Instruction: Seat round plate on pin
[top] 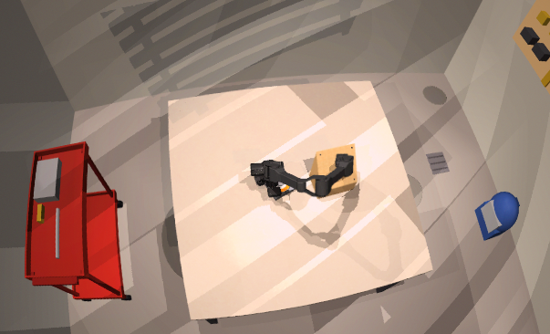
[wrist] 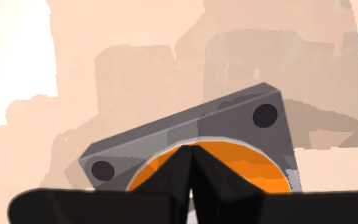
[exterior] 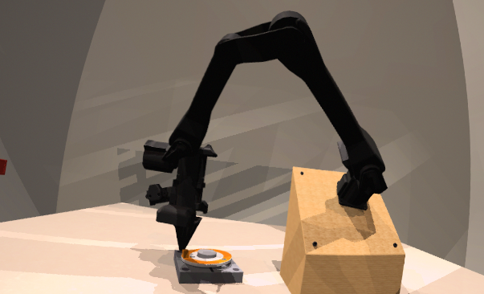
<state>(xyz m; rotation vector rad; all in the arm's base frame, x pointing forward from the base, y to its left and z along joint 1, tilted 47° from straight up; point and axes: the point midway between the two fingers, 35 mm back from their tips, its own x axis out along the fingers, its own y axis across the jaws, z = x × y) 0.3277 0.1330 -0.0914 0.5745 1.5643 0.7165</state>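
Note:
The round plate (exterior: 217, 259) (wrist: 241, 165) has an orange ring and sits around the grey post (exterior: 206, 253) on the dark grey square base (exterior: 209, 275) (wrist: 216, 122). My gripper (exterior: 182, 246) (wrist: 190, 153) (top: 276, 188) is shut on nothing. It points straight down, with its joined fingertips on the plate's left rim. The fingers hide the orange tab, the hole next to it and the pin. I cannot tell whether the plate lies flat. In the overhead view only a sliver of orange plate (top: 286, 187) shows under the arm.
The wooden block (top: 325, 160) (exterior: 342, 249) that carries the arm's foot stands just right of the base on the table (top: 252, 255). A red cart (top: 69, 214) stands left of the table and a blue object (top: 503, 212) lies on the floor at the right.

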